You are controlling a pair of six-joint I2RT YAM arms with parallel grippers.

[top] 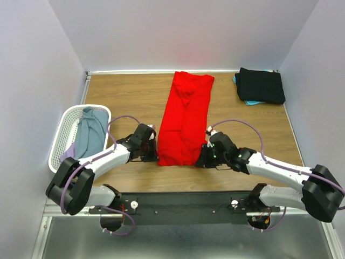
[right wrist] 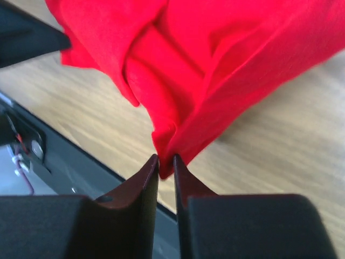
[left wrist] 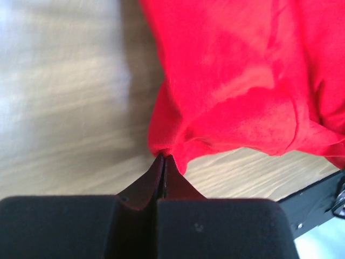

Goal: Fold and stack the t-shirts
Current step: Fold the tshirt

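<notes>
Left gripper (left wrist: pixel 164 159) has its jaws pressed together on the near-left corner of the red t-shirt (top: pixel 186 116), a small tuck of cloth caught at the very tips. Right gripper (right wrist: pixel 166 159) pinches the near-right corner the same way, with a thin fold of red between its almost-closed jaws. Both corners are bunched and lifted slightly off the wood.

That shirt is bright red, plain and soft. It is folded lengthwise into a long narrow strip that runs down the middle of the table (top: pixel 129 91), from close to the far edge down to close to the near edge, with a raised fold along its length. A black t-shirt (top: pixel 262 85) lies folded in the far right corner on top of a teal one (top: pixel 249 102) that shows only as slivers at its edges. A grey-blue t-shirt (top: pixel 91 132) lies crumpled in the white basket (top: pixel 60 141) at the left edge.

Bare wood lies on both sides of the red strip: left toward the basket, right toward the black stack and the right edge. Just behind the grippers a black rail (top: pixel 183 202) runs along the table's near edge
</notes>
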